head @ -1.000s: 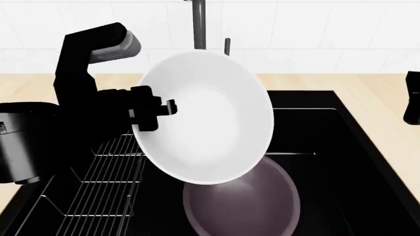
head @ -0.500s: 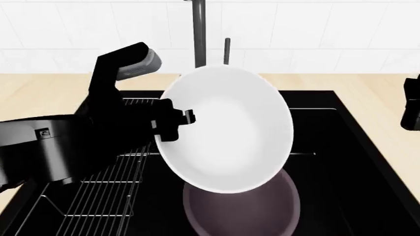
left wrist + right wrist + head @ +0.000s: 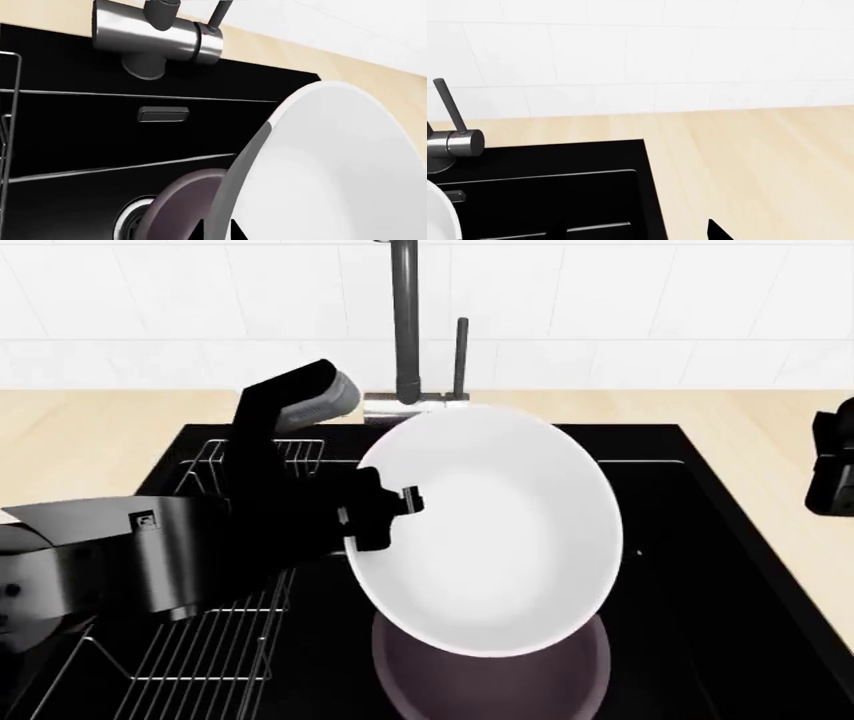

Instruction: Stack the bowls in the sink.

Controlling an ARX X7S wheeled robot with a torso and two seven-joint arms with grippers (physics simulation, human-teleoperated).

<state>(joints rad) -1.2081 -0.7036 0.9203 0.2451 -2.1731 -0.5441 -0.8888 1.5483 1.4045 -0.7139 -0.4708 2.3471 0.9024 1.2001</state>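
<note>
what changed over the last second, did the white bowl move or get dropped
The left gripper, still clamped on the rim of the white bowl, carried it toward the robot's right and lower, so it now hangs tilted more squarely above the dark bowl in the sink. It has not been let go. The dark bowl, faucet and rack stayed put; the right arm barely shifted.

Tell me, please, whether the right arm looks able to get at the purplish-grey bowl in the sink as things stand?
Probably not easily. The white bowl, held by the left claw, hangs tilted over the purplish-grey bowl and covers most of it. The right arm waits off at the sink's far side.
</note>
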